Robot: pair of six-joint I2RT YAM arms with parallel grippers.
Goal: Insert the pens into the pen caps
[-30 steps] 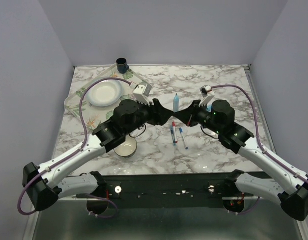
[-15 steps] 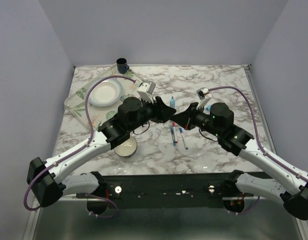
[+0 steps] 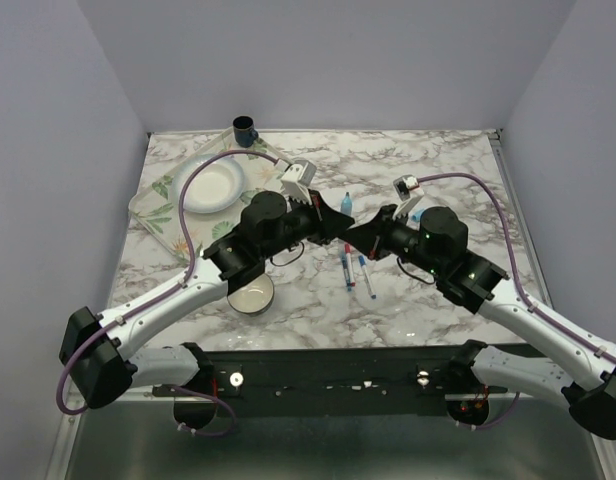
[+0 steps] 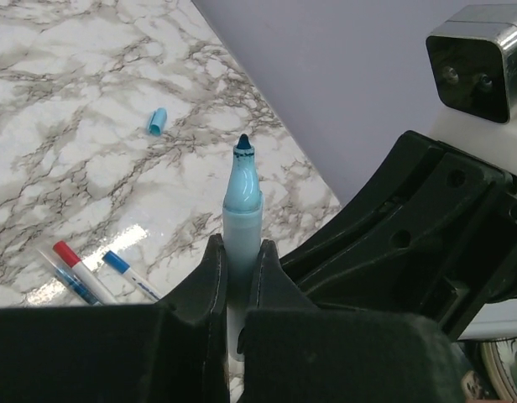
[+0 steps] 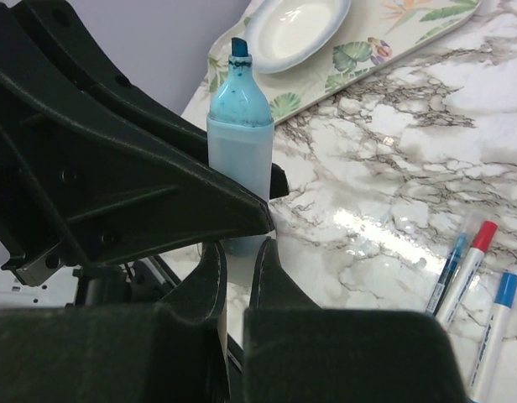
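The thick light blue plastic pen [image 4: 242, 210] stands upright in the air above the middle of the white marbled tabletop [image 4: 74, 126], with its dark tip bare and pointing up. The left end effector [image 4: 237, 252] is clenched on its barrel. The right end effector [image 5: 237, 252] is also closed on the lower end of the pen, so both arms grasp the same thing.

The main danger, I think, is this double grip. If one arm pulls or turns while the other is clamped, the pen can twist, slip out, or bend. If one lets go before the other grip is firm, the pen can fall onto the two thin white-barrelled pens [image 5: 472, 269], which lie close together on the tabletop below. The wet tip can also mark a finger.

The small light blue plastic cap [image 4: 158, 121] lies flat, well apart from the pen and nearer to the edge where the lavender wall [image 4: 326, 67] begins, so a careless push may roll it away. The two wrists are very near to each other and leave little room. The flowered tray [image 5: 359, 59] with the white round plate [image 5: 296, 21] occupies the far left; the marble on the right looks more open.
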